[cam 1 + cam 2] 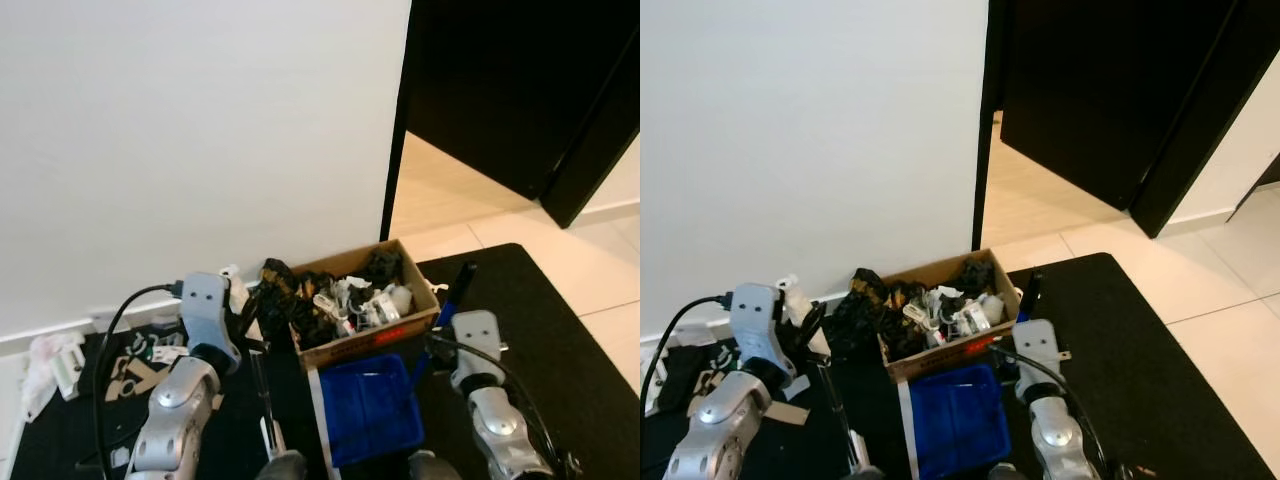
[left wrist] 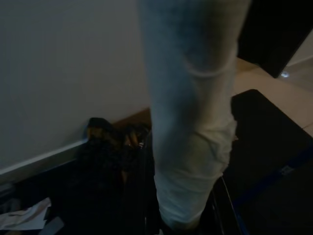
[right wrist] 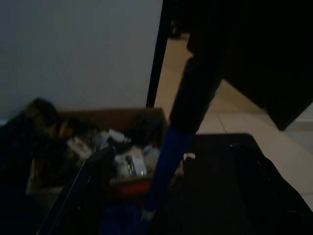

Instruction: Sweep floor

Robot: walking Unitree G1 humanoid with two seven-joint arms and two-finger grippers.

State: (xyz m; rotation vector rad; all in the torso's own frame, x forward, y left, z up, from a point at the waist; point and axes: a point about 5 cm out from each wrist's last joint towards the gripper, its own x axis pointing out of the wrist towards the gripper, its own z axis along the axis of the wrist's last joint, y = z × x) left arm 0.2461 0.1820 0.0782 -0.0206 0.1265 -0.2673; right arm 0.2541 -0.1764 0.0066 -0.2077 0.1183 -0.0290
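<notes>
A blue dustpan point(image 1: 370, 408) is being held low over the black mat point(image 1: 545, 330), just in front of a cardboard box point(image 1: 362, 300) crammed with cables and small clutter that is standing against the white wall point(image 1: 200, 140). Its blue handle point(image 3: 168, 161) is being gripped by the right gripper point(image 3: 171, 191), whose black fingers are seen on either side of the shaft in the right wrist view and look closed around it, though the contact itself is lost in shadow. A pale, blurred shaft point(image 2: 188, 112), probably a broom handle, is being held upright close to the left gripper point(image 1: 245, 330); whether those fingers are clamped on it cannot be told. Scraps of paper and card point(image 1: 135, 372) are lying on the mat near the wall, at its left edge. The dustpan is judged to be light, stiff plastic, likely to tip if taken at the end of the handle, so a hold low down near the pan is being favoured. The creased shaft is judged slippery and long, so a firm grip partway down is advised.
</notes>
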